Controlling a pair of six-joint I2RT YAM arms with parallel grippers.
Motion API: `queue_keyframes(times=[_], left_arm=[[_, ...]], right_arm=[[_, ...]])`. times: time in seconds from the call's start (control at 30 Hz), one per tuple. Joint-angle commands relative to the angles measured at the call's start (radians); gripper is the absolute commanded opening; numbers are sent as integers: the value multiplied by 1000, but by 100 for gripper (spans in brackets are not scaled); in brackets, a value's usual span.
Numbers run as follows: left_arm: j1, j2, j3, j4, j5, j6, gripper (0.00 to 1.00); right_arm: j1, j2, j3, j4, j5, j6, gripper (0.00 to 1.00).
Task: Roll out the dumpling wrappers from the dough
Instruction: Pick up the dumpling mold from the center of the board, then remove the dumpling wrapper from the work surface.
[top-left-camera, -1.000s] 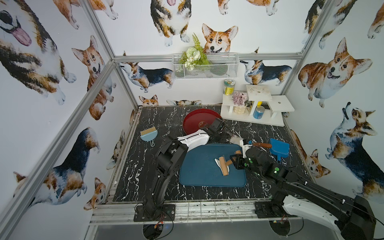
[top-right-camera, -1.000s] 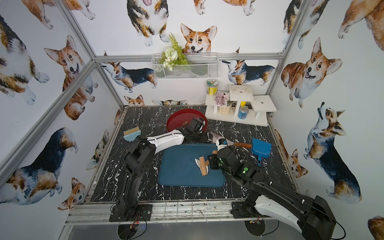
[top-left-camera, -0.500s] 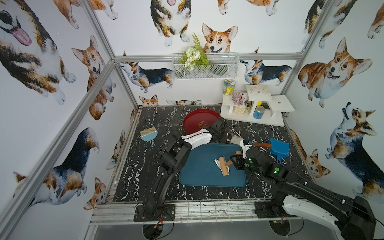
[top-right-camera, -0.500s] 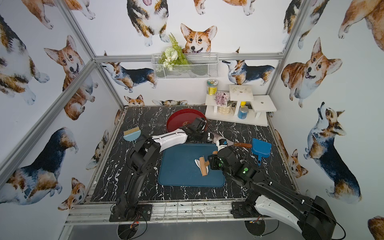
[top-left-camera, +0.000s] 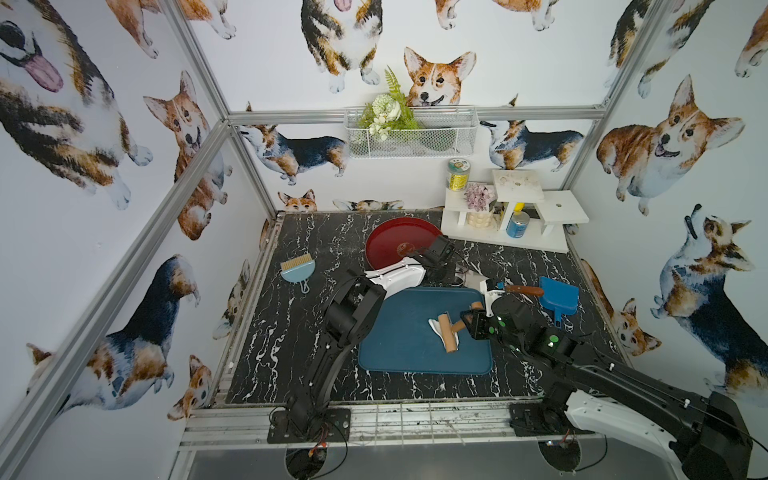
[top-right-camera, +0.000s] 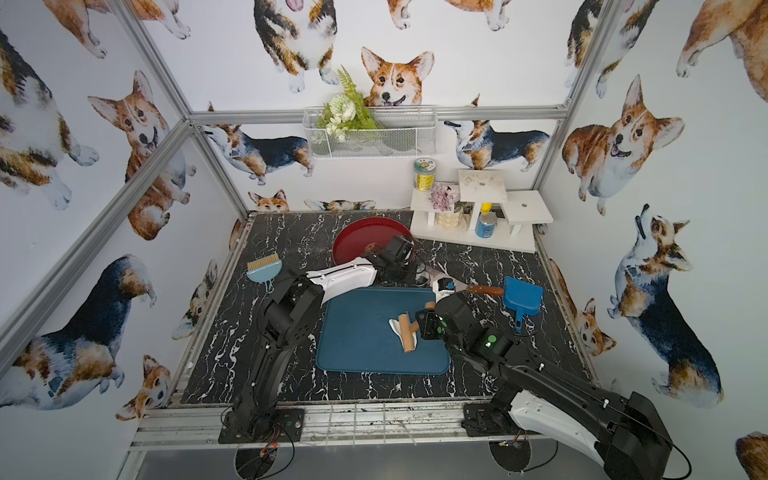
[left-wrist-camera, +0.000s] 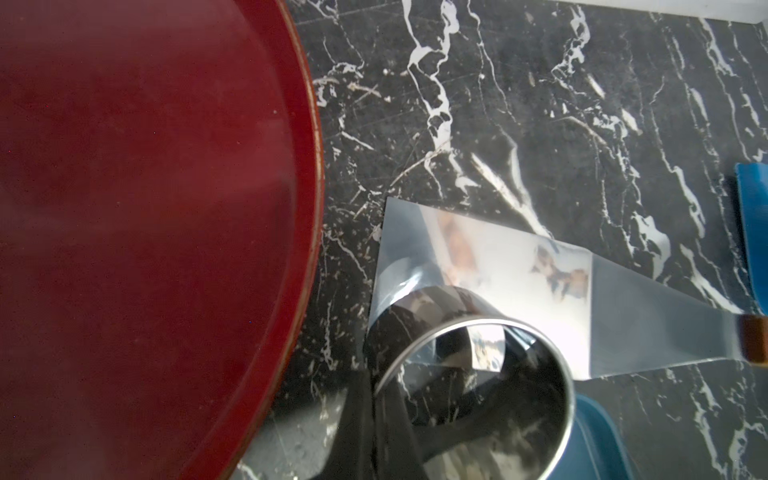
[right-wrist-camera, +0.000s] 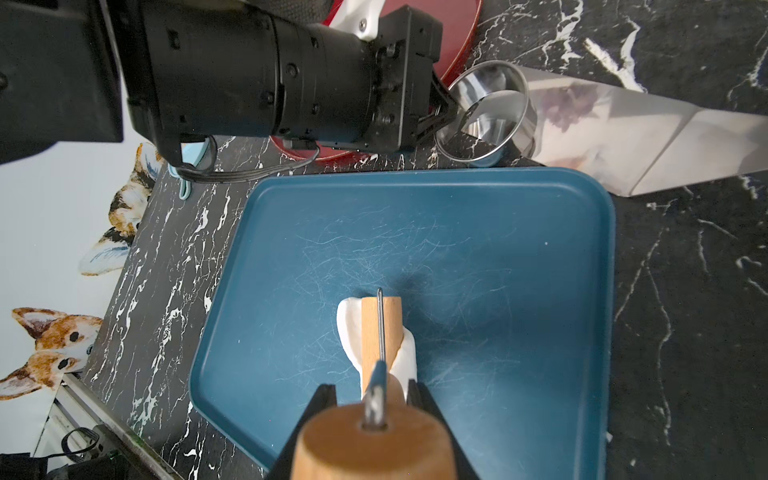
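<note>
In a top view, just right of the middle, the right end effector (top-left-camera: 467, 326) gripped the roller (top-left-camera: 448, 337) on the dough (top-left-camera: 434, 325). The left end effector (right-wrist-camera: 444, 117) pinched the metal ring (right-wrist-camera: 511, 104).

light: bright, even | shadows: soft | glare: spatula (left-wrist-camera: 519, 282) | top-view edges: warped

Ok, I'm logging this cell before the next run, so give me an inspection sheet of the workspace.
Surface: black marble table, blue tray lying on it.
Job's things: dough on the tray, under the rolling pin; red plate behind the tray.
Clutter: ring cutter and scraper just behind the tray; dustpan and brush near the sides.
End effectors: left end effector shut on the ring cutter's wall; right end effector shut on the rolling pin's handle.
Cables: black cable looped under the left wrist.
Surroundings: white shelf with cans, wire basket with flowers, corgi-print walls.
</note>
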Motion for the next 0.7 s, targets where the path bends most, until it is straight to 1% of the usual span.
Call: queue_keyframes(times=[0.0, 0.13, 0.23, 0.33, 0.43, 0.6, 0.67], left_arm=[[2, -26, -15, 12, -6, -16, 0], [2, -97, -51, 33, -21, -21, 0], [5, -184, -96, 47, -46, -21, 0], [7, -292, -173, 63, -69, -18, 0], [12, -412, -278, 71, -84, -14, 0], [28, -664, -500, 79, -142, -14, 0], [33, -752, -564, 65, -163, -14, 0]], right_arm=[[0, -4, 1, 29, 6, 6, 0], [0, -4, 5, 30, 15, 4, 0], [-3, -1, 12, 38, 20, 7, 0], [-5, 7, 22, 56, 17, 16, 0], [-6, 21, 32, 86, -1, 29, 0], [-4, 68, 56, 152, -55, 57, 0], [0, 91, 72, 166, -72, 61, 0]])
